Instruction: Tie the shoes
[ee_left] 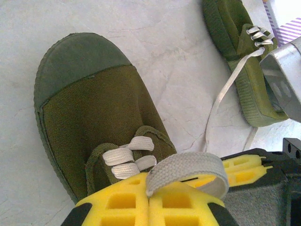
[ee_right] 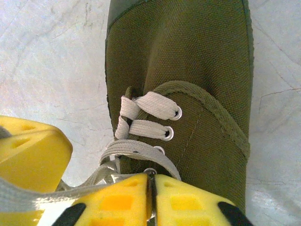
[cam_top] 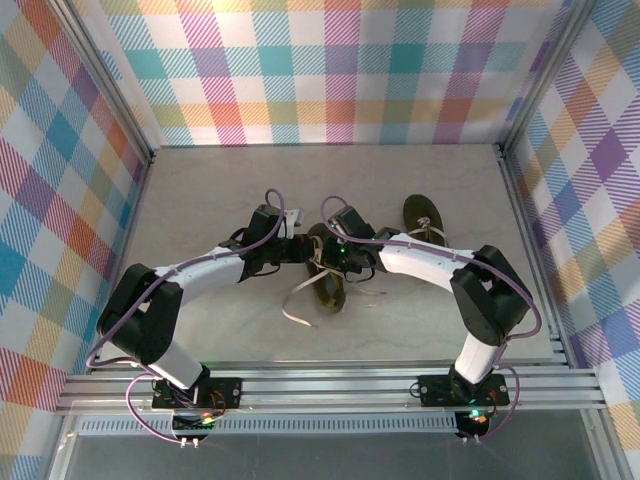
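**Both tools clamped on laces over the near shoe**

The left tool is being held closed. Its yellow fingers are being pressed together on a flat lace, which is arching over their tops. The right tool is also being held closed, with a second lace being pinched at the seam just below the lowest eyelets.

Both tools are being kept almost tip to tip above the tongue of the near shoe. In the right wrist view the left tool's yellow finger is being seen just beside the right tool. The likely reason is that the two strands are being brought close so they can be crossed or looped. This is being judged as an early knot stage, since no finished knot is being shown.

The loose lace ends are being left slack on the table, on the near side of the shoe. The near shoe is being kept flat at the table's centre. The second shoe is being left apart, back and to the right, and is being judged untied, its own lace trailing loose.

Both arms are being held bent at the elbow. The forearms are being angled inward from the bases so that they converge, and the wrists are being tipped down over the shoe.
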